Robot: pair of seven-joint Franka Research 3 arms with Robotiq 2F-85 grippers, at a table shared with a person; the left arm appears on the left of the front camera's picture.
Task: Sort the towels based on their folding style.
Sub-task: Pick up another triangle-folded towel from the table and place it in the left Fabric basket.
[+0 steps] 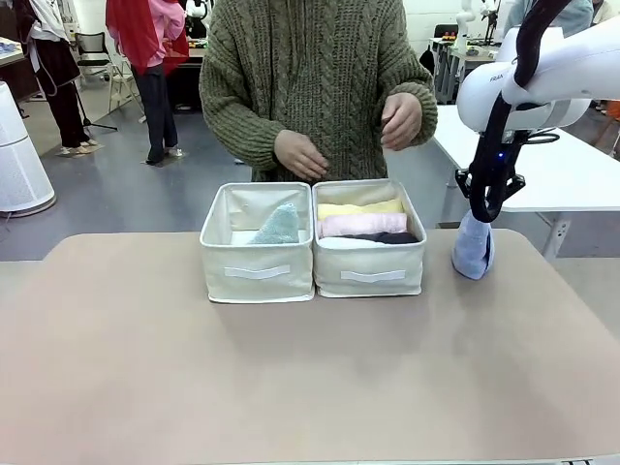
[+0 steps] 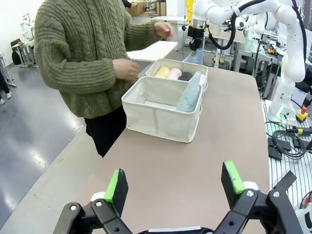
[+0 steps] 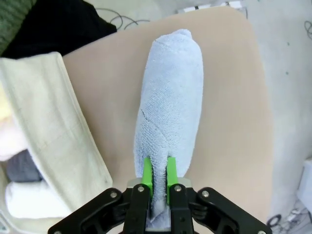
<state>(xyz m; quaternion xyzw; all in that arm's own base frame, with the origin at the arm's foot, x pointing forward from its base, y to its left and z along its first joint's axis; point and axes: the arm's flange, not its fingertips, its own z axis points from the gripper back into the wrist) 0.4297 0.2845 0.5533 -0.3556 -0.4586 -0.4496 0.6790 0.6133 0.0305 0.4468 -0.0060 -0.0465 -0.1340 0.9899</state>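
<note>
Tan table (image 1: 145,368), grey floor (image 1: 116,184) behind; left fingers (image 2: 117,187) spread wide, empty; right fingers (image 3: 147,173) clamped on light blue towel (image 3: 170,112)

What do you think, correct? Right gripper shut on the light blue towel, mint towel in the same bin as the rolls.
No. The mint green towel sits in the left bin, apart from the rolled towels in the right bin; the front view shows it. The right gripper is indeed shut on the light blue towel.
</note>
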